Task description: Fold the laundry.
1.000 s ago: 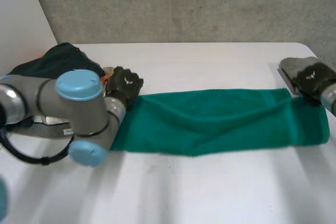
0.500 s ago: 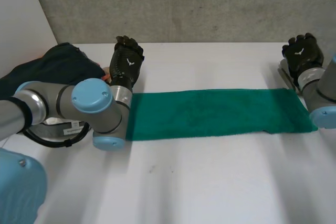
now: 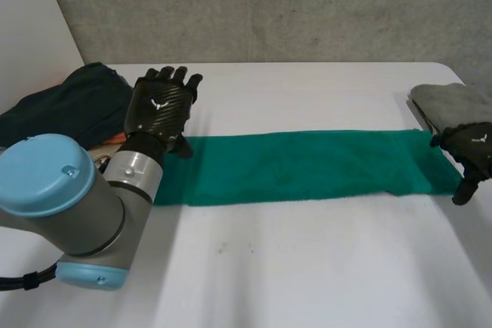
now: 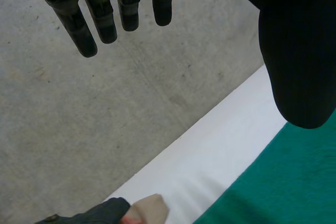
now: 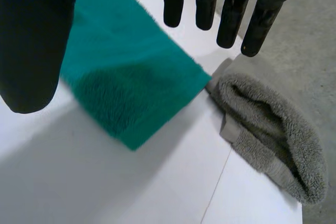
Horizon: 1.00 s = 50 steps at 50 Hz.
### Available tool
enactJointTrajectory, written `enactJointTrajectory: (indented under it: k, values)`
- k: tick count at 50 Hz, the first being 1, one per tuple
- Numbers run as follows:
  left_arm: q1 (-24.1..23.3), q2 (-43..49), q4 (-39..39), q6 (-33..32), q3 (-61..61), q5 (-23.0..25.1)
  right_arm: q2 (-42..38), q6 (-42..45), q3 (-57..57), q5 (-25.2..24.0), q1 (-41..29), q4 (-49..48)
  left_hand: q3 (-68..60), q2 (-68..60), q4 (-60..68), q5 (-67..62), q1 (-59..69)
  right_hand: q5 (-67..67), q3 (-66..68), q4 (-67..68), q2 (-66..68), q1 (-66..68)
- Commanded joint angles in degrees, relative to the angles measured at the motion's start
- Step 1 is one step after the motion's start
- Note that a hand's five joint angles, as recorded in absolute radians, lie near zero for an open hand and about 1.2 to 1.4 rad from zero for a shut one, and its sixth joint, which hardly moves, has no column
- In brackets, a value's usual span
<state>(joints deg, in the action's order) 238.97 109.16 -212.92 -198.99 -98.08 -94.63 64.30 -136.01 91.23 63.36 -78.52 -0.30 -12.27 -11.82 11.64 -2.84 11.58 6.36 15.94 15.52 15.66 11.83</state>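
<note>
A heap of dark navy clothing (image 3: 73,101) lies at the far left of the white table (image 3: 307,274). Just beside it, the left hand (image 3: 160,105) hangs over the left end of the long green terry towel (image 3: 307,167) — fingers straight and spread, thumb apart, holding nothing. The towel lies flat as a narrow strip across the table. Over its right corner the right hand (image 3: 470,147) hovers, fingers likewise straight and empty — a folded grey towel (image 3: 450,101) sits just beyond.

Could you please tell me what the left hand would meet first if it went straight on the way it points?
The way looks free: the left hand points beyond the table, so probably only the concrete wall.
</note>
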Motion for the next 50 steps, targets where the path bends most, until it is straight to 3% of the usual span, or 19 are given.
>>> enactJointTrajectory:
  k: [1, 5, 8, 15, 21, 27, 32, 40, 41, 50]
  values:
    - [0.0, 0.0, 0.22, 0.18, -0.62, 0.32, -6.29, 6.02, 0.36, -1.31, 0.47, -7.08, 1.89, 1.44, -1.26, 2.46, -1.2, 10.53, 10.95, 11.36, 11.23, 15.05]
    - [0.09, 0.18, 0.22, 0.27, -0.79, 0.32, -8.49, 5.85, -0.78, -1.49, 0.29, -9.02, 1.89, 1.44, -1.26, 2.46, -1.2, 19.43, 19.86, 20.27, 20.14, 23.96]
    - [0.09, 0.18, 0.22, 0.35, -1.06, 0.23, -10.25, 5.85, -2.28, -1.31, 0.21, -9.37, 1.89, 1.44, -1.26, 2.46, -1.2, 63.47, 63.89, 64.3, 64.17, 67.99]
    - [0.0, -0.79, 0.31, 0.09, -2.11, 0.23, -8.49, 6.28, -2.02, 1.06, 1.96, -9.2, 1.89, 1.44, -1.26, 2.46, -1.2, 63.64, 64.06, 64.48, 64.34, 68.17]
    - [0.35, -2.9, 1.01, 0.44, -2.9, 0.23, -4.19, 6.81, -1.14, 2.29, 8.9, -9.46, 2.06, 1.61, -1.43, 2.63, -1.37, 63.64, 64.06, 64.48, 64.34, 68.17]
    - [0.79, -4.39, 2.77, 0.7, -3.96, 0.23, -2.34, 12.78, -2.89, 5.01, 14.09, -8.93, 2.23, 1.78, -1.59, 2.8, -1.54, 63.64, 64.06, 64.48, 64.34, 68.17]
    - [1.23, -5.27, 2.95, 0.71, -4.92, 0.32, -0.76, 17.27, -3.69, 7.3, 13.75, -8.76, 2.27, 1.82, -1.64, 2.84, -1.58, 63.64, 64.06, 64.48, 64.34, 68.17]
    - [1.76, -6.15, 3.04, 0.71, -5.36, 0.23, 4.78, 10.16, -4.13, 6.43, -6.28, -11.04, 2.27, 1.82, -1.64, 2.84, -1.58, 63.64, 64.06, 64.48, 64.34, 68.17]
    - [1.85, -6.5, 3.04, 0.79, -5.45, 0.14, 4.96, 9.2, -4.21, 5.9, -11.34, -12.52, 2.27, 1.82, -1.64, 2.84, -1.58, 63.64, 64.06, 64.48, 64.34, 68.17]
    - [2.2, -7.99, 3.3, 0.79, -5.63, -0.12, 1.01, 8.92, -4.57, 2.12, -38.71, -22.28, 2.27, 1.82, -1.64, 2.84, -1.58, 63.64, 64.06, 64.48, 64.34, 68.17]
